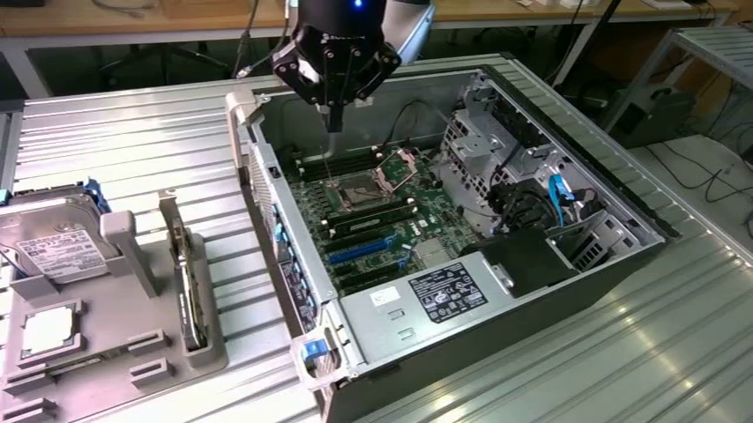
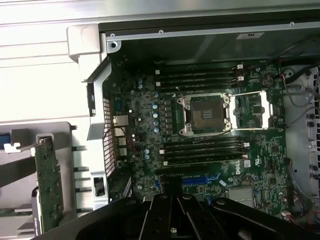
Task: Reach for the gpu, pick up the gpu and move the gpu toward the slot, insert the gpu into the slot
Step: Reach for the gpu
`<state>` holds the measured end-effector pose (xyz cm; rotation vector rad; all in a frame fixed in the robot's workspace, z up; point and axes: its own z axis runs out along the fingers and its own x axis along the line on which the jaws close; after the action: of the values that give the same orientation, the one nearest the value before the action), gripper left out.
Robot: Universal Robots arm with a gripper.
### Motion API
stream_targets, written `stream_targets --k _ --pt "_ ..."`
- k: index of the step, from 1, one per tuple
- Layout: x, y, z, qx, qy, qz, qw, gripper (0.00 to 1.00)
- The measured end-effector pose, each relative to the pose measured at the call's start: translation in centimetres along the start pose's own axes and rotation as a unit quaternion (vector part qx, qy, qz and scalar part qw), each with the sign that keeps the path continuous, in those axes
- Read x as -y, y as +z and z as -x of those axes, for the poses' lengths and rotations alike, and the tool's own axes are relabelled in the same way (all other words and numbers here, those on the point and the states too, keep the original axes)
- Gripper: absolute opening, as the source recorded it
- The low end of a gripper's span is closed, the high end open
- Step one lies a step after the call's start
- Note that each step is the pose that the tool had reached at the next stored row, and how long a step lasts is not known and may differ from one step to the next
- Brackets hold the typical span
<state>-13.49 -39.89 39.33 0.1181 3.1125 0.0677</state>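
Note:
The gpu [image 1: 189,284] stands on edge in a grey holder [image 1: 159,264] on the table, at the exterior view's left of the open computer case; in the wrist view the gpu [image 2: 49,186] shows a green circuit face. The slot [image 1: 359,251] is the long blue connector on the green board inside the case, and the wrist view shows this slot [image 2: 200,179] close to my fingers. My gripper [image 1: 334,123] hangs above the far end of the board, well away from the gpu. Its fingers [image 2: 161,220] are shut with nothing between them.
A hard drive [image 1: 53,242] and a square processor chip [image 1: 48,330] sit in the same grey holder. Inside the case are the open processor socket [image 2: 207,114], black memory connectors [image 2: 200,80], drive cages [image 1: 495,150] and a silver-grey power supply [image 1: 453,291]. The case walls [image 1: 264,176] rise around the board.

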Motion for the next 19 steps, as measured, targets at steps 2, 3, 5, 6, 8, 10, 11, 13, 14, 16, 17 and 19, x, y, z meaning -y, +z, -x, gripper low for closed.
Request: stream_targets --k 2,3,5,6,8,10,11,13,14,16,17,19 --pt "0.02 -0.01 -0.3 0.0000 0.000 0.0000 1.0000 0.11" --pt "0.03 -0.01 -0.4 0.0000 0.000 0.0000 1.0000 0.11" --pt "0.07 -0.03 -1.0 0.0000 0.000 0.0000 1.0000 0.11" --pt "0.09 -0.03 -1.1 0.0000 0.000 0.0000 1.0000 0.11" --pt "0.10 -0.04 -1.4 0.0000 0.000 0.0000 1.0000 0.11" --pt "0.12 -0.05 -1.6 0.0000 0.000 0.0000 1.0000 0.11" --pt "0.13 -0.05 -1.7 0.0000 0.000 0.0000 1.0000 0.11" --pt "0.15 -0.06 -2.1 0.0000 0.000 0.0000 1.0000 0.11" --pt "0.16 -0.06 -2.2 0.0000 0.000 0.0000 1.0000 0.11" --pt "0.18 -0.07 -2.4 0.0000 0.000 0.0000 1.0000 0.11" --pt "0.19 -0.07 -2.5 0.0000 0.000 0.0000 1.0000 0.11" --pt "0.21 -0.08 -2.8 0.0000 0.000 0.0000 1.0000 0.11"
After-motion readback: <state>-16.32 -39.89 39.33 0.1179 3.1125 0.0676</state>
